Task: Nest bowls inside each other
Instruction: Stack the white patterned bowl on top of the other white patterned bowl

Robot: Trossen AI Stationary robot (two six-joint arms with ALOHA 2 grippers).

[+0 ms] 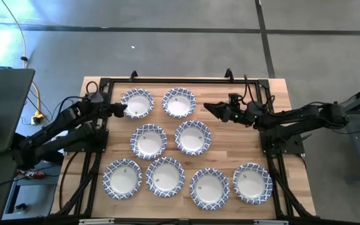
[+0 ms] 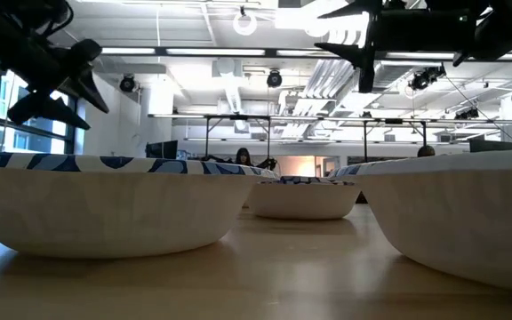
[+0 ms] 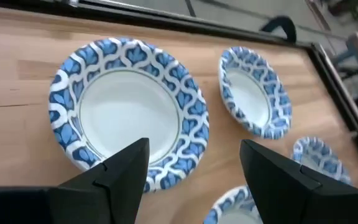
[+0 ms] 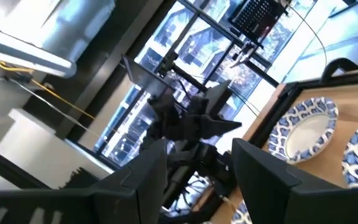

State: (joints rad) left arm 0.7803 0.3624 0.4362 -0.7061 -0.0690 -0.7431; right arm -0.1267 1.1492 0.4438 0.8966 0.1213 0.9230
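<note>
Several small round bowls with white centres and blue-and-white rims sit on their bases on the wooden table, in three rows. My left gripper [image 1: 120,109] is open and hovers above the left rim of the far-left bowl [image 1: 137,103]. In the left wrist view this bowl [image 3: 129,112] lies just beyond my open left gripper [image 3: 194,158]. My right gripper [image 1: 207,107] is open, raised and points left, just right of the second far bowl [image 1: 179,102]. In the low view both grippers [image 2: 92,76] [image 2: 332,31] hang well above the bowls.
A black metal frame [image 1: 186,80] runs along the table's far edge and down both sides. Cables and a dark screen [image 1: 5,94] lie off the table's left edge. Bare wood [image 1: 230,147] shows between the middle row and the right arm's base. People [image 2: 243,158] show far back in the room.
</note>
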